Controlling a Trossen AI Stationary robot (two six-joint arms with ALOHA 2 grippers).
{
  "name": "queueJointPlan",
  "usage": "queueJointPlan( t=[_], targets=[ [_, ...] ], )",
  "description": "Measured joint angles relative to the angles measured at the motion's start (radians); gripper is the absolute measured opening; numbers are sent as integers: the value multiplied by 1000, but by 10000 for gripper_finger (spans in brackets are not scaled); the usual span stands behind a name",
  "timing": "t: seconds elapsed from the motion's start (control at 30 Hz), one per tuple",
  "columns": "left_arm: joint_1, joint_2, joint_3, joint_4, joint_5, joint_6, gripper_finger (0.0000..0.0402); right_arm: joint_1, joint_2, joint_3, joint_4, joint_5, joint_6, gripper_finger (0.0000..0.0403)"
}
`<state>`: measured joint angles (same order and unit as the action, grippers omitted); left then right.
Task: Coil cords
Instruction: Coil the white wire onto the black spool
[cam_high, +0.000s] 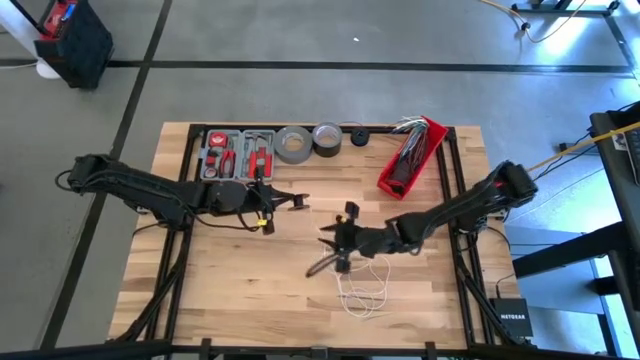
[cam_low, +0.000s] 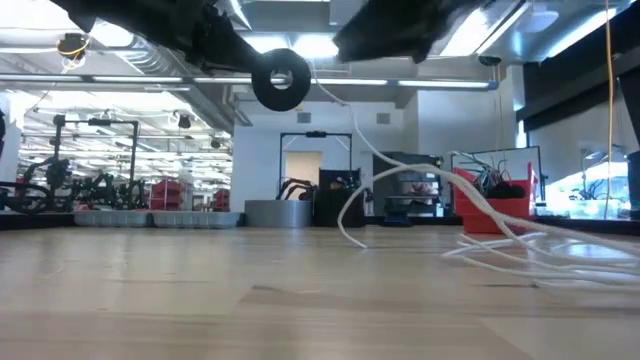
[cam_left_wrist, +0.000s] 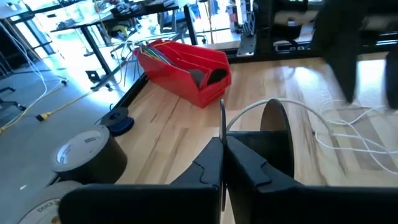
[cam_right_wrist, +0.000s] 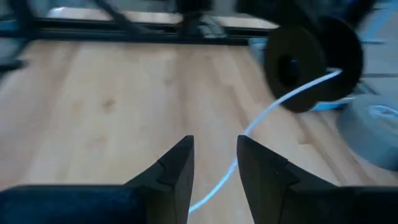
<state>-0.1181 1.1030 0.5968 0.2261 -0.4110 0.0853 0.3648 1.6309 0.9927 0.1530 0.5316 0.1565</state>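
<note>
1. Right now the left claw (cam_left_wrist: 222, 163) is clamped tight, its two fingers pressed together on the thin rim of the round black spool (cam_left_wrist: 277, 134).
2. Seen from above, that left claw (cam_high: 297, 202) sits slightly toward 10 o'clock of the worktop (cam_high: 230, 290) centre, pointing toward 3 o'clock.
3. At table height the spool (cam_low: 280, 80) hangs clear of the wood, with the cord (cam_low: 400, 170) dropping away from it to the surface.
4. Meanwhile the right claw (cam_right_wrist: 214, 163) stands partly open, a clear gap between its fingers (cam_right_wrist: 177, 165); the cord (cam_right_wrist: 273, 106) runs through that gap, and whether it touches a finger cannot be told.
5. From overhead the right claw (cam_high: 335, 250) is near the worktop's centre, toward 4 o'clock of the left one.
6. Beyond it, the rest of the white cord (cam_high: 365, 290) lies in loose, uneven loops toward 6 o'clock of the right claw.
7. Farther out, along the 12 o'clock edge, sit a tool tray (cam_high: 238, 152), a grey tape roll (cam_high: 294, 143) and a darker one (cam_high: 327, 137).
8. A red bin (cam_high: 410, 158) holding wires lies toward 1 o'clock.
</note>
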Motion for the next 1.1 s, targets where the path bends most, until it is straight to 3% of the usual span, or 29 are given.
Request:
queueJointPlan(
  t=[0.33, 0.7, 1.1],
  targets=[
    [0, 0, 0, -6, 0, 0, 2, -11, 58, 0, 1, 105, 27, 127],
    [0, 0, 0, 5, 0, -7, 2, -11, 121, -1, -32, 53, 23, 125],
    [0, 0, 0, 36, 4, -18, 1, -14, 105, 0, -93, 93, 21, 8]
  ],
)
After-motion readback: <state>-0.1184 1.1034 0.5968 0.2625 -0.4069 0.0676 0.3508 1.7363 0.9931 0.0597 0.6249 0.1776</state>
